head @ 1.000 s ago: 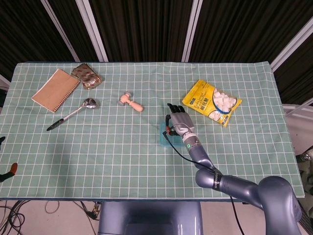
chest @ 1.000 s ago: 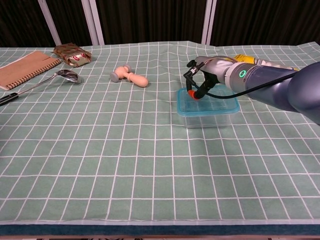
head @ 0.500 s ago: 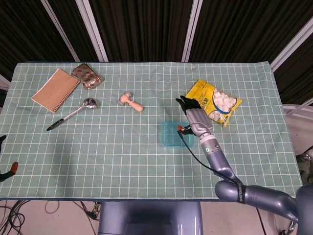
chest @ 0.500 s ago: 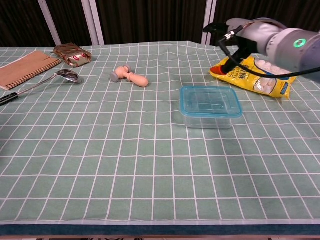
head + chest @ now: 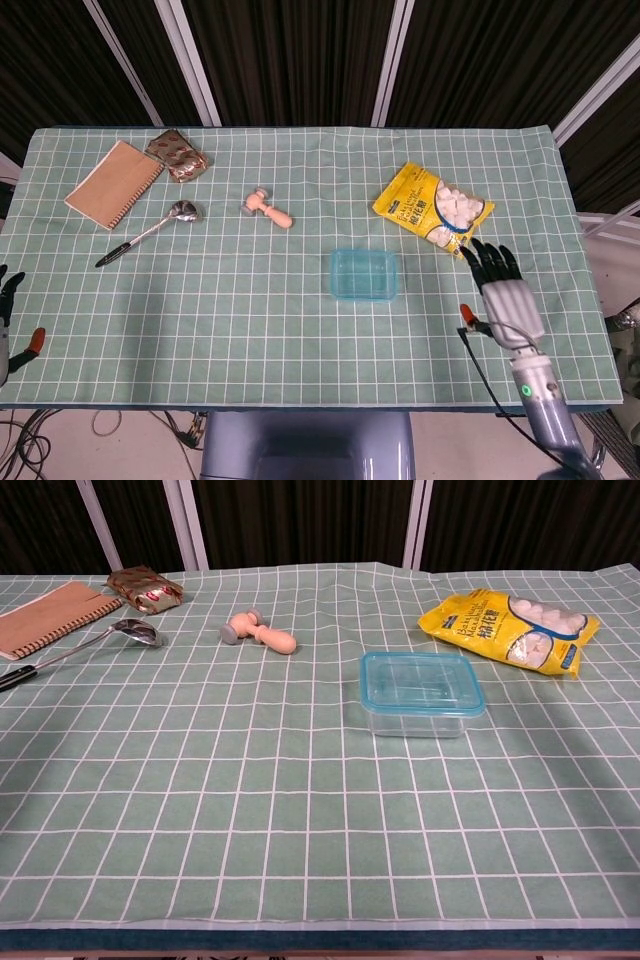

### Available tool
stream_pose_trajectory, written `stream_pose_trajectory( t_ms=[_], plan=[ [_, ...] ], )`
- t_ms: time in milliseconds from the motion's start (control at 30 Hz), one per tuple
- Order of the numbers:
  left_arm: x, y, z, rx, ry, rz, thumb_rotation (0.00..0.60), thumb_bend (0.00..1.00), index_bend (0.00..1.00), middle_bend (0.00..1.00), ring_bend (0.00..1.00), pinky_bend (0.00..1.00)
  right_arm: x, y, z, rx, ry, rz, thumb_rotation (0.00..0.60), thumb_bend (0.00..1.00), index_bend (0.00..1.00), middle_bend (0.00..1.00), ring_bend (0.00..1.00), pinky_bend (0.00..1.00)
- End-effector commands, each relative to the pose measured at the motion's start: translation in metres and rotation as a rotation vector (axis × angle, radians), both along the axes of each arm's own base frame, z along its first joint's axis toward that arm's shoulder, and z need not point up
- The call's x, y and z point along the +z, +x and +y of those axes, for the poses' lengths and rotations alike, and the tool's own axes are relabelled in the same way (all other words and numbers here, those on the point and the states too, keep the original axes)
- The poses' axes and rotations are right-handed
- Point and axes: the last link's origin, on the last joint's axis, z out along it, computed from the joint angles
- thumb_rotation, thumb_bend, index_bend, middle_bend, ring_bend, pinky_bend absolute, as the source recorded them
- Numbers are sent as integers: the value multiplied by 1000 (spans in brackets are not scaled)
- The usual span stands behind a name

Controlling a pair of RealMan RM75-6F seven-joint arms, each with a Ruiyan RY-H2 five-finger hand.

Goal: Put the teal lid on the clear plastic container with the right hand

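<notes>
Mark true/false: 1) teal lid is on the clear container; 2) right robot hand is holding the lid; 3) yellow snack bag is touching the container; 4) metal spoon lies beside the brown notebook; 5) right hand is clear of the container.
1) True: the teal plastic lid sits on the clear rectangular plastic container.
2) False: the right robot hand holds nothing, fingers apart.
3) False: the yellow snack bag lies apart from the container.
4) True: the metal spoon lies just beside the brown spiral notebook.
5) True: it is near the table's right edge.
</notes>
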Motion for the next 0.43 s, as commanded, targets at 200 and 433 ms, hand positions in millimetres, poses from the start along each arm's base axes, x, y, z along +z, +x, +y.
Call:
stream_pose_trajectory(
  t_ms=[200,433],
  plan=[
    [-6,6,-16,0,-55,-14,600,320,108,0,0,0,17,-39,70,-18,-77,98,600,351,21,0,0,0],
    [-4,6,-18,0,-63,-9,600,320,108,0,0,0,18,-41,77,-28,-60,104,600,352,21,0,0,0]
  ],
)
